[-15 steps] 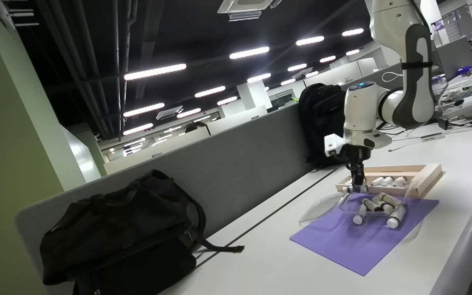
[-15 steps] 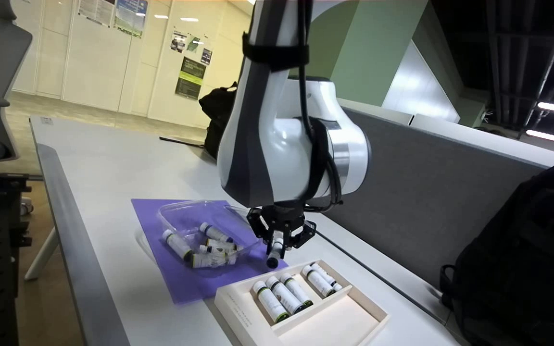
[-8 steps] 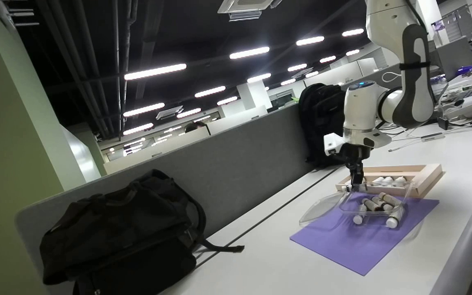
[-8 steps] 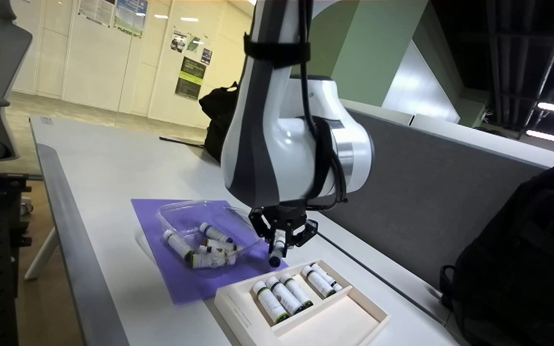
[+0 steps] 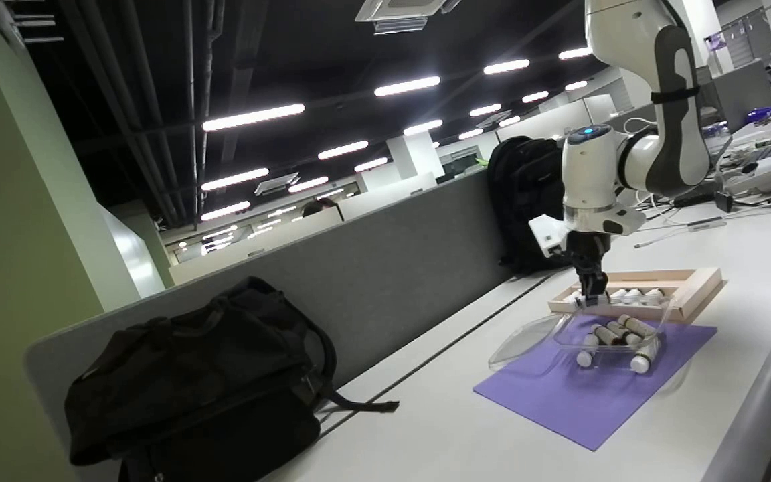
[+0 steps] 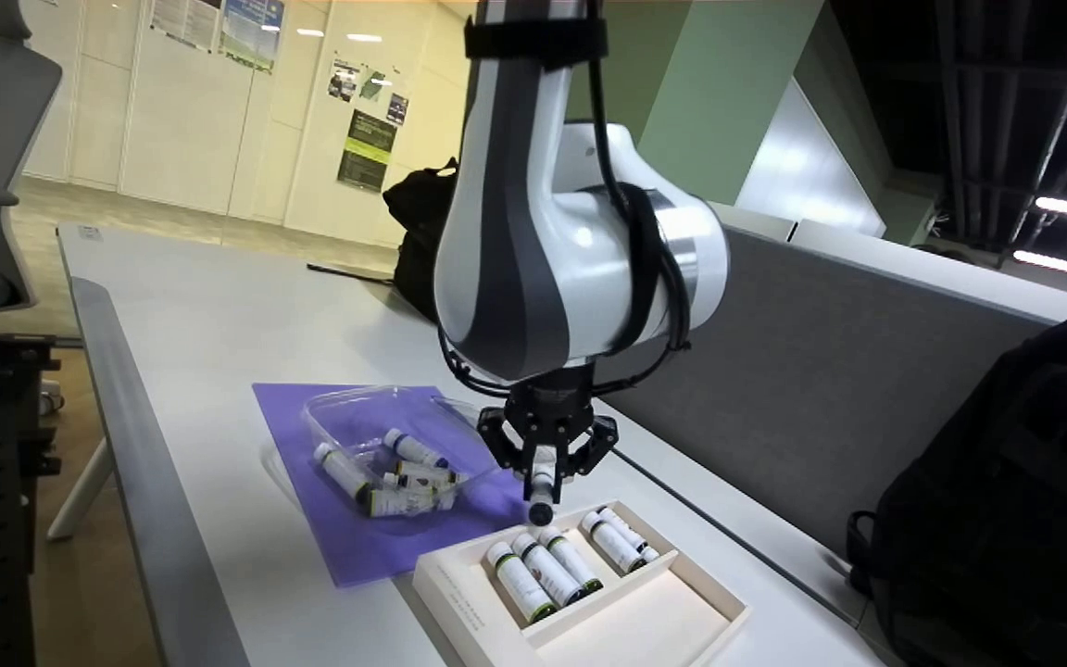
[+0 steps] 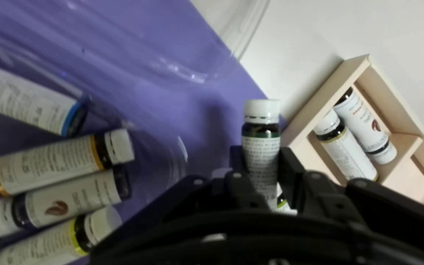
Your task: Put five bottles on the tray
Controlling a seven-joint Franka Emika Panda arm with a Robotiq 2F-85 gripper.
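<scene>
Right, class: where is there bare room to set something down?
Free: the table between the backpack strap and purple mat; part of the tray, across its divider from the bottles. Crowded: the clear container, holding more bottles, and the tray's other side.

In an exterior view the tool [image 5: 594, 298] now slants, its tips no longer pointing straight down. Together with the bottle [image 7: 260, 158] in its grip it hangs further toward the tray [image 6: 635, 628] than a second ago, the bottle's dark end appearing closer to the rim. In both exterior views the black strap [image 6: 535, 42] on the arm [image 6: 508, 264] sits higher.
</scene>
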